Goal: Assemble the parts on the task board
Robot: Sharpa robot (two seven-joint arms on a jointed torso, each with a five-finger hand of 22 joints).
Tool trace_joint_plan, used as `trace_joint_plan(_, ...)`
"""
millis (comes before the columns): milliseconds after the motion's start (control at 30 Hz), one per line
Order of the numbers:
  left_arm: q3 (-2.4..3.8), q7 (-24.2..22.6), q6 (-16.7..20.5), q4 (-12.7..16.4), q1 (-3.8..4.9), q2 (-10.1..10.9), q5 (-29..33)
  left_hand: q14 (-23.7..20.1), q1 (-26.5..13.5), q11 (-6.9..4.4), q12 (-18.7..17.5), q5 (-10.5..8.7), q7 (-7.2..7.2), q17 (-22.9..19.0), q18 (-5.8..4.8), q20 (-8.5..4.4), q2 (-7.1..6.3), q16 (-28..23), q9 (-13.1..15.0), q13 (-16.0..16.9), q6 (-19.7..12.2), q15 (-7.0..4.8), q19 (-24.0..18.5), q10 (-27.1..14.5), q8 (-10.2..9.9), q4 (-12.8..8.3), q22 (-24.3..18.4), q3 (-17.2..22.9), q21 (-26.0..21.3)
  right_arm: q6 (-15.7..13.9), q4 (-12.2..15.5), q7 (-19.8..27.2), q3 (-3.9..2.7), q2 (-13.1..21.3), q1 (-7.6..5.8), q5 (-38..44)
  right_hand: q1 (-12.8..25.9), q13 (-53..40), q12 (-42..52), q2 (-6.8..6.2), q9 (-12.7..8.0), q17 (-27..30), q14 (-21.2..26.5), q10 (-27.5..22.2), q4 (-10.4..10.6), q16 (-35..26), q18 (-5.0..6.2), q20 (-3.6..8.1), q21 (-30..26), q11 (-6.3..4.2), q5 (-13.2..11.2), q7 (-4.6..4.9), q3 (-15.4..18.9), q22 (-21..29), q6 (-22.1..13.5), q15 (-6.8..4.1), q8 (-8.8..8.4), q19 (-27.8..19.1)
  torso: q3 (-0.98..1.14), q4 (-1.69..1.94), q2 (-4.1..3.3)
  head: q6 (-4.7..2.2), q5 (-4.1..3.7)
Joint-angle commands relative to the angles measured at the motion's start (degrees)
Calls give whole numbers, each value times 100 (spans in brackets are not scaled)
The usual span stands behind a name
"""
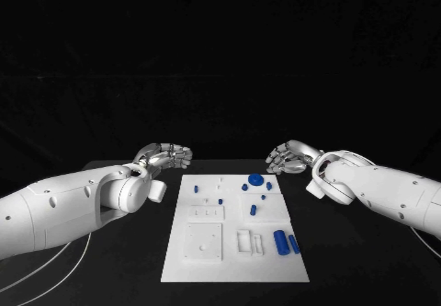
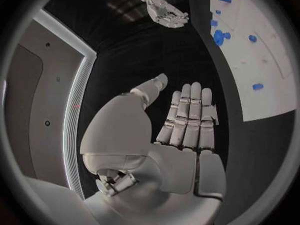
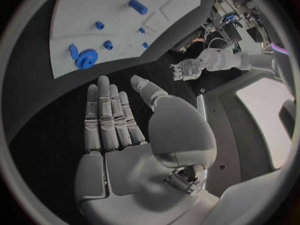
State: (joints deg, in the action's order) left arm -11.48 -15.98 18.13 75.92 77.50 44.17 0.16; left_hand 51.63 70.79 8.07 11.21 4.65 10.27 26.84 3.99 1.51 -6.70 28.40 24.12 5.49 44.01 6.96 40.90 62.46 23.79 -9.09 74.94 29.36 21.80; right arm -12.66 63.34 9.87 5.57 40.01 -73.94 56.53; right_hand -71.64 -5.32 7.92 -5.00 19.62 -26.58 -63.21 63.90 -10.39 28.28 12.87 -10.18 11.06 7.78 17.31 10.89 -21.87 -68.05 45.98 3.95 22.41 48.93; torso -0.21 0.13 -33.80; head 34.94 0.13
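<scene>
Overall: the task board (image 1: 234,255) lay on the black table (image 1: 120,268) between the two hands, with neither hand touching it.
Left hand: the left hand (image 1: 166,156) was raised over bare table just off the board's far left corner; in the left wrist view its fingers (image 2: 187,117) were stretched out straight, side by side, thumb held apart, nothing between them.
Right hand: the right hand (image 1: 290,157) hovered off the board's far right corner; in the right wrist view its fingers (image 3: 109,117) were likewise extended and close together, thumb splayed aside, holding nothing.
Gear: a blue gear (image 1: 255,179) sat on the far end of the board, the part nearest the right fingertips, beyond them and apart in the right wrist view (image 3: 85,60).
Cylinders: two blue cylinders (image 1: 287,243) lay side by side at the board's near right edge, well away from both sets of fingers.
Small parts: several small blue pegs (image 1: 252,208) were scattered over the far half of the board, between the two hands.
Contact: none seen between any finger and any part.
</scene>
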Motion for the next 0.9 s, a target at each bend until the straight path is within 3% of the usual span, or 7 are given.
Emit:
trace_joint_plan(33, 7, -135, -307, 191, 17, 100, -213, 48, -44, -3, -39, 22, -5, -6, -65, -9, 5, 35, -14, -17, 36, -3, 38, 30, -31, -98, 73, 32, 20, 90, 69, 2, -36, -26, -3, 1545, 490, -45, -41, -137, 38, -845, -1531, 417, -644, 1227, 213, 592, 914, -259, 57, -72, -259, -252, 268, -523, 1, 1850, -7, 64, -124, -60, -40)
trace_joint_plan(167, 15, -135, -268, 413, 35, 214, -204, 54, -82, 3, -76, 31, -2, -16, -82, -24, -7, 26, -29, -47, 52, -5, 47, 39, -71, -256, 73, 80, 16, 83, 133, -110, -79, -64, -6, 2171, 382, -26, -117, -220, 44, -1276, -1930, 371, -644, 1953, 213, 871, 1349, -280, 183, -86, -195, -484, 295, -560, -9, 2448, -6, 114, -216, -115, -83)
trace_joint_plan(200, 32, -136, -242, 528, 36, 269, -158, 59, -127, 7, -94, 31, 2, -20, -90, -27, 0, 23, -35, -61, 55, -7, 54, 43, -91, -303, 74, 97, 15, 71, 179, -175, -92, -68, -7, 2319, 310, -14, -193, -223, 47, -1740, -1670, 376, -668, 2604, 213, 1041, 1569, -275, 302, -105, -227, -694, 311, -532, -42, 2553, -3, 118, -229, -114, -88)
trace_joint_plan(233, 59, -142, -234, 600, 36, 298, -122, 60, -154, 11, -102, 30, 5, -22, -94, -27, 3, 22, -38, -68, 55, -7, 57, 43, -100, -319, 75, 102, 16, 60, 224, -244, -103, -62, -7, 2417, 330, -9, -235, -209, 51, -1979, -1456, 394, -653, 2934, 196, 1088, 1657, -252, 310, -103, -245, -802, 327, -523, -59, 2540, -4, 122, -246, -129, -89)
trace_joint_plan(300, 132, -149, -246, 757, 36, 363, -93, 64, -202, 19, -125, 32, 11, -25, -98, -31, 0, 20, -45, -83, 47, -8, 63, 33, -122, -356, 76, 114, 16, 55, 317, -364, -134, -51, -9, 2682, 338, -7, -260, -202, 57, -2018, -1422, 403, -642, 3032, 207, 1070, 1695, -244, 231, -99, -280, -824, 332, -519, -67, 2539, -11, 137, -313, -168, -106)
trace_joint_plan(433, 175, -151, -207, 975, 51, 461, -77, 60, -259, 29, -153, 32, 16, -32, -102, -34, -4, 11, -51, -101, 45, -7, 64, 24, -147, -412, 78, 134, 15, 81, 431, -520, -158, -66, -24, 3006, 325, 4, -332, -234, 71, -2071, -1357, 411, -644, 3244, 213, 1076, 1809, -235, 155, -96, -371, -831, 334, -508, -95, 2566, -32, 161, -418, -203, -129)
trace_joint_plan(900, 179, -128, -172, 1219, 171, 572, -77, 26, -335, 50, -205, 35, 28, -50, -111, -25, -18, -20, -56, -129, 48, 8, 40, -2, -180, -492, 80, 175, 1, 69, 463, -845, -173, -225, -134, 3623, 298, 99, -422, -329, 78, -2045, -1294, 240, -644, 3436, 213, 1055, 1916, -160, 4, -81, -485, -818, 309, -434, -144, 2573, -80, 262, -644, -267, -194)
